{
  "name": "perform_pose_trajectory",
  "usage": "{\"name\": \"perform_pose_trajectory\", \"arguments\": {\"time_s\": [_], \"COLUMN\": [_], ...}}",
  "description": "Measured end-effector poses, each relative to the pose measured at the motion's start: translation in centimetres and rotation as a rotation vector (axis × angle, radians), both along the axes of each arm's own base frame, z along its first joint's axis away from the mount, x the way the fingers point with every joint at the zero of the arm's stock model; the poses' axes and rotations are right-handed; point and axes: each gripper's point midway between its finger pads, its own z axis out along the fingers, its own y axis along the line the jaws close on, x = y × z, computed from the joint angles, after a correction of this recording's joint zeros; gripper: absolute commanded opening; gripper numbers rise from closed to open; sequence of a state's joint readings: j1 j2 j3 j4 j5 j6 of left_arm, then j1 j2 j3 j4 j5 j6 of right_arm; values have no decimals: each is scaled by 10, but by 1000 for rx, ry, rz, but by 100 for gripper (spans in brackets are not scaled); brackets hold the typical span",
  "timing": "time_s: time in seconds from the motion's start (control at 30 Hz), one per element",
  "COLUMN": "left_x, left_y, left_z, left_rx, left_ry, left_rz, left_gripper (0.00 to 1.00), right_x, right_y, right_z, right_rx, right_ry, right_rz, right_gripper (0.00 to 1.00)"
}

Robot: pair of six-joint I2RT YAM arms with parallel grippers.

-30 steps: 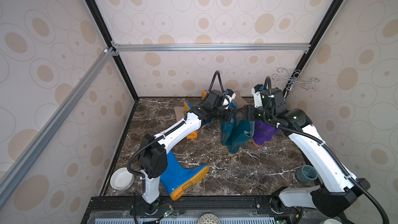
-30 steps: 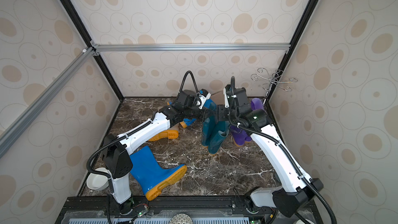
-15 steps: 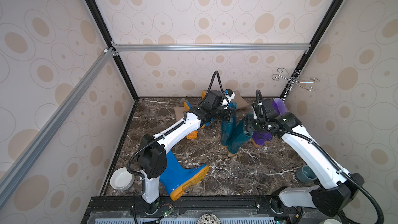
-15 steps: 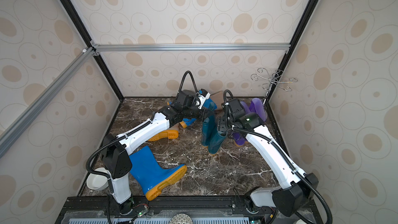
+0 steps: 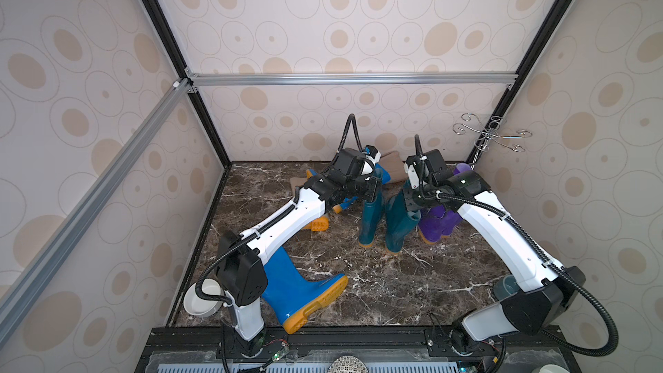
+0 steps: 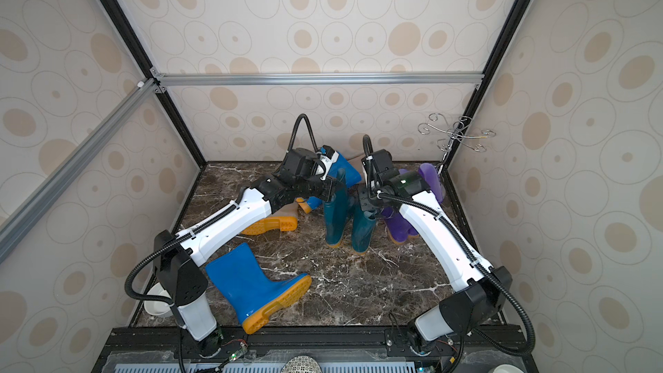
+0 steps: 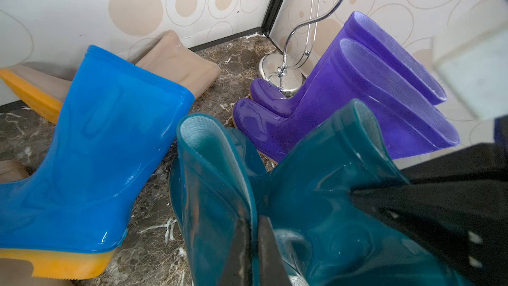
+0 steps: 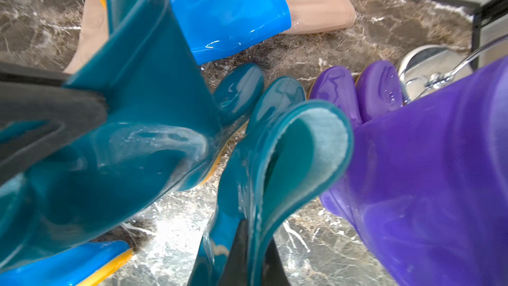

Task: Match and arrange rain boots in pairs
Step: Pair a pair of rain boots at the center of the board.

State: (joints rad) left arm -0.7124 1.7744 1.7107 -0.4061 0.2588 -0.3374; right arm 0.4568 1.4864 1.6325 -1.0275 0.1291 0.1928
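Observation:
Two dark teal rain boots (image 5: pixel 369 220) (image 5: pixel 396 227) stand side by side mid-floor. My left gripper (image 5: pixel 373 191) (image 7: pixel 254 243) is shut on the cuff of the left teal boot (image 7: pixel 214 188). My right gripper (image 5: pixel 412 209) (image 8: pixel 253 248) is shut on the cuff of the right teal boot (image 8: pixel 288 155). Two purple boots (image 5: pixel 436 226) (image 7: pixel 357 92) stand together just right of them. One bright blue boot (image 5: pixel 297 292) lies at the front, another (image 7: pixel 104 138) stands at the back. Beige boots lie by the back wall (image 7: pixel 178 64) and under my left arm (image 6: pixel 272 222).
A chrome hook stand (image 5: pixel 491 134) fills the back right corner behind the purple boots. A white bowl (image 5: pixel 201 297) sits at the front left by my left arm's base. A grey-teal cup (image 5: pixel 504 287) sits at the front right. Walls close in three sides.
My right gripper came down to the right teal boot's cuff and shut on it. My left gripper stayed shut on the other teal boot.

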Motion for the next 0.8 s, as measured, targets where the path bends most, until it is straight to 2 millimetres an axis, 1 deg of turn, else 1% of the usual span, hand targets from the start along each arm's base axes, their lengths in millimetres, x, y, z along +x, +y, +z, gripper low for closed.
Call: {"name": "perform_pose_trajectory", "arguments": {"time_s": [0.07, 0.2, 0.37, 0.5, 0.67, 0.8], "left_x": [-1, -2, -2, -5, -11, -13], "left_y": [-1, -10, -23, -34, -47, -50], "left_z": [-3, -5, -8, -7, -9, -9], "left_rx": [-13, -83, -187, -248, -280, -293], "left_ry": [15, 37, 60, 87, 116, 132], "left_rz": [-1, -11, -7, -13, -25, -22], "left_gripper": [0, 0, 0, 0, 0, 0], "right_x": [1, 6, 15, 19, 28, 34], "right_y": [-2, -4, 3, 6, -6, -9], "right_z": [-2, -9, -21, -20, -20, -21], "right_rx": [-7, -6, 7, 25, 17, 34], "right_ry": [7, 47, 96, 90, 67, 54], "right_rz": [14, 33, 83, 120, 124, 133], "right_gripper": [0, 0, 0, 0, 0, 0]}}
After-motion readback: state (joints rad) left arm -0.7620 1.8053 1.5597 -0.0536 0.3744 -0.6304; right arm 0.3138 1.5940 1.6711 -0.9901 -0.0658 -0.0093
